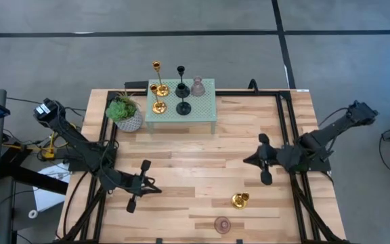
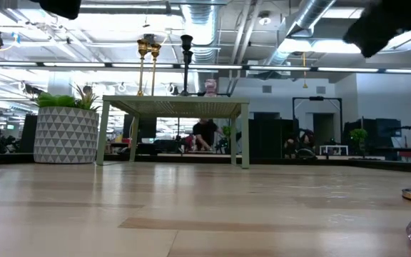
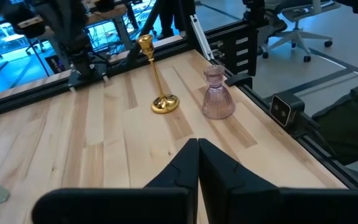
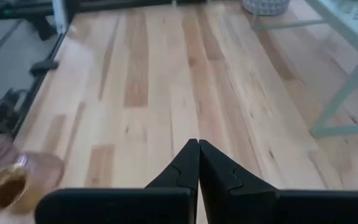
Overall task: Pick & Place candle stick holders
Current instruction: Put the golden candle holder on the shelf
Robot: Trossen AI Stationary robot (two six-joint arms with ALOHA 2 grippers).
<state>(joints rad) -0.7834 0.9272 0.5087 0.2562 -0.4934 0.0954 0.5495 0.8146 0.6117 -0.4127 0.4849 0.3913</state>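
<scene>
On the left we see the left gripper [image 1: 135, 192] hovering over the wooden table [image 1: 195, 156], fingers pressed together on nothing. Further along, beside the potted plant [image 1: 125, 112], five candle stick holders [image 1: 179, 90] stand on the small green stand [image 1: 206, 108]. Then a gold holder [image 1: 240, 200] and a pink holder [image 1: 222, 224] sit near the front edge, and the right gripper [image 1: 263, 160] hangs closed and empty
</scene>
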